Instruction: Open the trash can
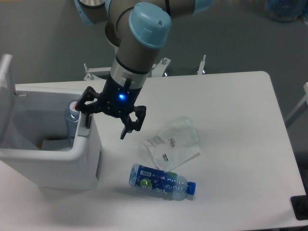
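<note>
White plastic, boxy and round-cornered, the trash can (53, 156) sits at the table's 9 o'clock edge, lid (5, 91) standing upright at its far left. The black two-finger gripper (107, 121) hangs at the can's 3 o'clock rim, spread wide and holding nothing, one finger (87, 113) at the button corner. One blue-labelled clear bottle (161, 181) and one crumpled clear wrapper (172, 142) lie at the gripper's 4 o'clock; another bottle (71, 122) stands inside.
</note>
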Action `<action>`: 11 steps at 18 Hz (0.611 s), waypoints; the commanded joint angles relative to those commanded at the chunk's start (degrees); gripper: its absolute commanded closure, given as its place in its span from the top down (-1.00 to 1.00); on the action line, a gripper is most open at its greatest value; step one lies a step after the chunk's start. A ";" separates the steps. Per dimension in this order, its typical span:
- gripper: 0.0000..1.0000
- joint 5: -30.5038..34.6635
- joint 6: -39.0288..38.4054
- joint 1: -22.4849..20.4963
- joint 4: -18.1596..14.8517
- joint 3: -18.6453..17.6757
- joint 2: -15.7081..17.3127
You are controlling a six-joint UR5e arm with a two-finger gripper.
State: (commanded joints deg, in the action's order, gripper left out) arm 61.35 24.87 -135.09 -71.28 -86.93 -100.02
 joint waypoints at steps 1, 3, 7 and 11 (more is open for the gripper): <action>1.00 0.00 0.00 -0.09 0.00 0.35 0.00; 1.00 -0.09 0.00 -0.09 -0.09 1.14 0.09; 1.00 0.00 0.35 -0.70 0.00 2.72 0.00; 1.00 0.35 0.97 -2.63 0.35 2.90 0.00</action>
State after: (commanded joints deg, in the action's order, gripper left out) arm 61.70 25.84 -137.72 -70.93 -84.02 -100.02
